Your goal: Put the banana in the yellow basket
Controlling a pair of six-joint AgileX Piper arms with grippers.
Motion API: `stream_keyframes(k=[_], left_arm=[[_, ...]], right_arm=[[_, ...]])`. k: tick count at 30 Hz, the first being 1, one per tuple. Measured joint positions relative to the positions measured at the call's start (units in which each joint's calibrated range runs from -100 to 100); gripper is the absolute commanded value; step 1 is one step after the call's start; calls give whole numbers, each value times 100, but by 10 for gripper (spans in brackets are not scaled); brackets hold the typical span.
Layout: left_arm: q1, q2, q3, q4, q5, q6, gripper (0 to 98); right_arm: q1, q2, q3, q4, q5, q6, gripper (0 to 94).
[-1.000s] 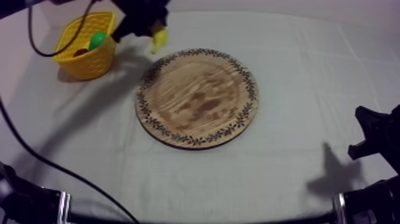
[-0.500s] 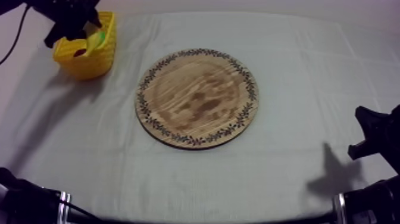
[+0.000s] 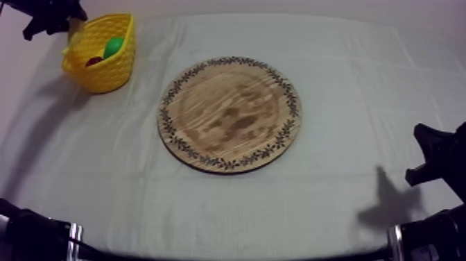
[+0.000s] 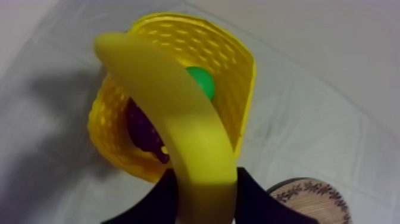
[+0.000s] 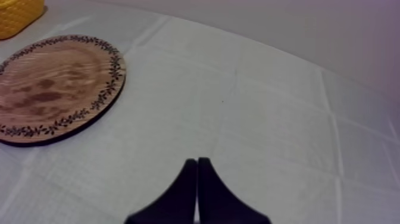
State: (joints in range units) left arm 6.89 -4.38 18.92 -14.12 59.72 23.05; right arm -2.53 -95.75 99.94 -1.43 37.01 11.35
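My left gripper (image 4: 205, 196) is shut on the yellow banana (image 4: 178, 119), which sticks out from between the black fingers (image 4: 152, 202) above the yellow basket (image 4: 235, 56). A green pear (image 4: 201, 80) and a dark purple bunch of grapes (image 4: 143, 128) lie in the basket. From above, the left gripper (image 3: 52, 17) hangs just past the far left rim of the basket (image 3: 104, 73), with the pear (image 3: 113, 46) inside it. The round wooden board (image 3: 229, 113) lies bare mid-table. My right gripper (image 5: 197, 179) is shut on nothing, raised above the table's right.
The board's patterned rim (image 4: 309, 196) shows beside the left fingers. In the right wrist view the board (image 5: 53, 89) lies ahead with a corner of the basket (image 5: 18, 12) beyond it. The right arm (image 3: 437, 160) rests at the lower right edge. Grey-white cloth surrounds the board.
My left arm carried the banana leftward from beside the board's far left rim, across the basket, to the far left corner. The right arm has not moved.
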Motion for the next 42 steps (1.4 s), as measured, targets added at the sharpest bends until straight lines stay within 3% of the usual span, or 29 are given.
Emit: stream_keyframes(k=[5, 10, 26, 42], left_arm=[[-86, 168, 86, 6, -173, -495, 276], [-119, 426, 134, 12, -443, -752, 264], [-342, 1565, -174, -200, -1722, -947, 218], [-413, 2237, -428, -231, -1841, -918, 198]], right_arm=[[0, 0, 0, 0, 0, 0, 3], [0, 0, 0, 0, 0, 0, 3], [0, 0, 0, 0, 0, 0, 3], [0, 0, 0, 0, 0, 0, 3]])
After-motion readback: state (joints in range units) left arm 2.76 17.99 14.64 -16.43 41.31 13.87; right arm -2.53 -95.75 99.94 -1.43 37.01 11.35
